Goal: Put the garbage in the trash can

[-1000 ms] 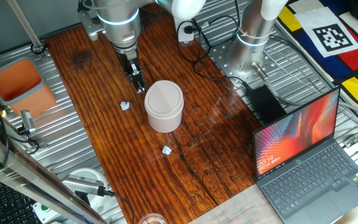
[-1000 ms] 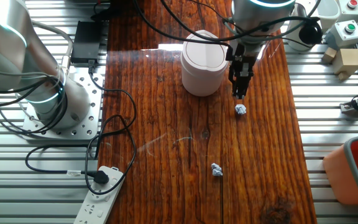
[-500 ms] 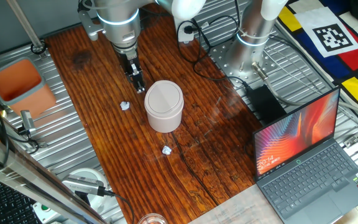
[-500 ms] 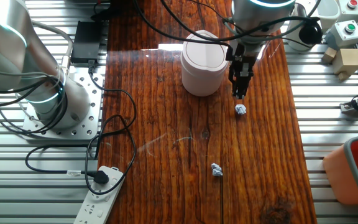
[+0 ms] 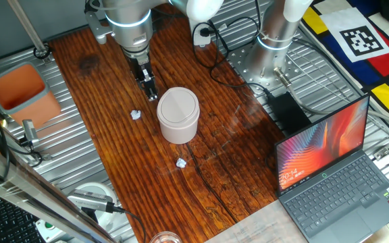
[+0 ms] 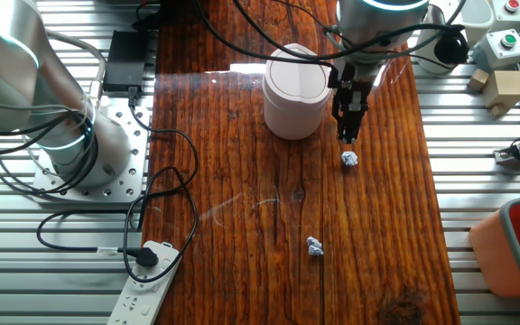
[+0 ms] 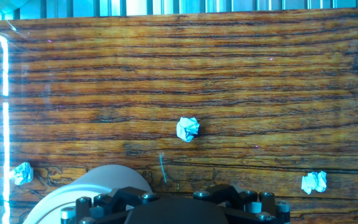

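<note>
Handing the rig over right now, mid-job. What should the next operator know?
Gripper: hangs beside the trash can, above the table; nothing visible in it, and open or shut is unclear.
Garbage: the hand view shows three paper wads on the wood, the nearest wad close to the gripper, the other two farther out.
Done: no wad visibly binned; the lid hides the inside.
Left: pick up each wad and drop it through the lid.

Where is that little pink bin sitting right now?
The pink bin stands upright near the middle of the wooden table, right beside the robot's claw. One paper wad lies on its orange-tub side, another toward the laptop end.
</note>
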